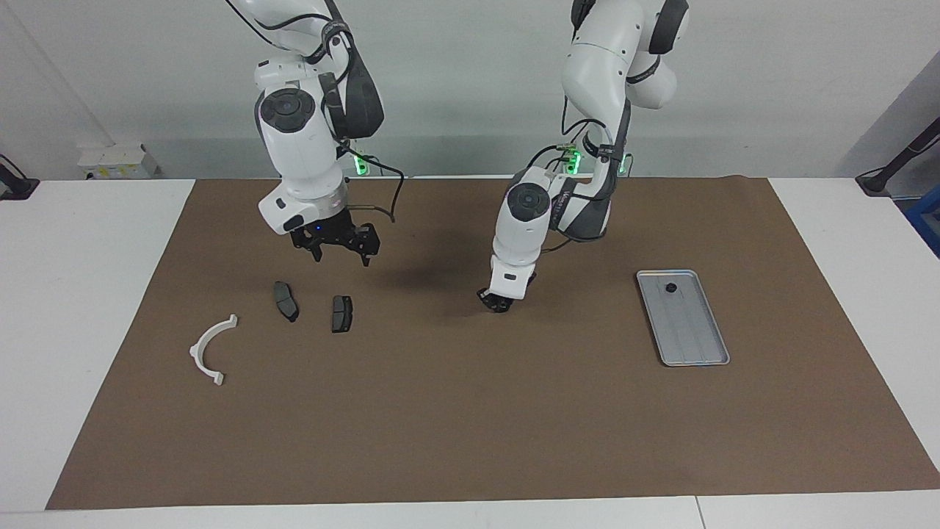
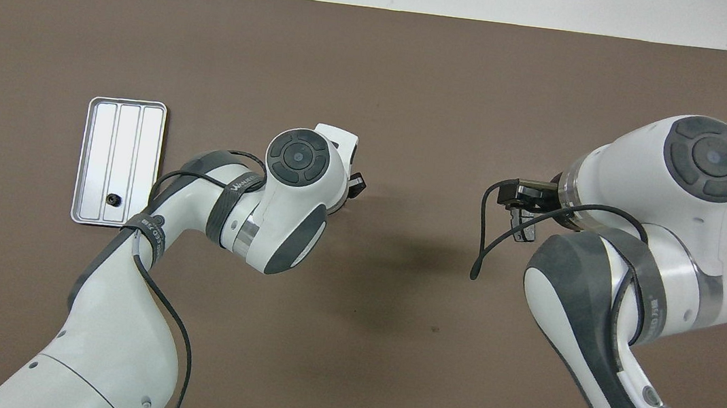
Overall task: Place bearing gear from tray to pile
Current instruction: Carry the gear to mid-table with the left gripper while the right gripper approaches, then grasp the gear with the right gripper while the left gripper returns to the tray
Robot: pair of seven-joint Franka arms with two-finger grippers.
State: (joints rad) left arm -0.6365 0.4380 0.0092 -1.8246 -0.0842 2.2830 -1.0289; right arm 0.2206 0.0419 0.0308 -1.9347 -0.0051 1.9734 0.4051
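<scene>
- While the white bracket (image 1: 211, 350) lies toward the right arm's end of the tabletop (image 1: 455, 411), two brake pads (image 1: 286, 300) lie beside it.
- Right pincer (image 1: 336, 251) hangs spread and empty over the pads.
- Left pincer (image 1: 497, 302) sits low over bare mat; whether it is open or closed, I cannot tell.
- Gear (image 1: 670, 288) rests in the tray (image 1: 696, 345), at its end nearer the robots.

The white counter (image 1: 88, 294) carried a brown mat (image 1: 470, 411). On the mat lay the tray (image 1: 694, 334) toward the left arm's end, and two brake pads (image 1: 286, 300) beside a white bracket (image 1: 209, 350) toward the right arm's end.
</scene>
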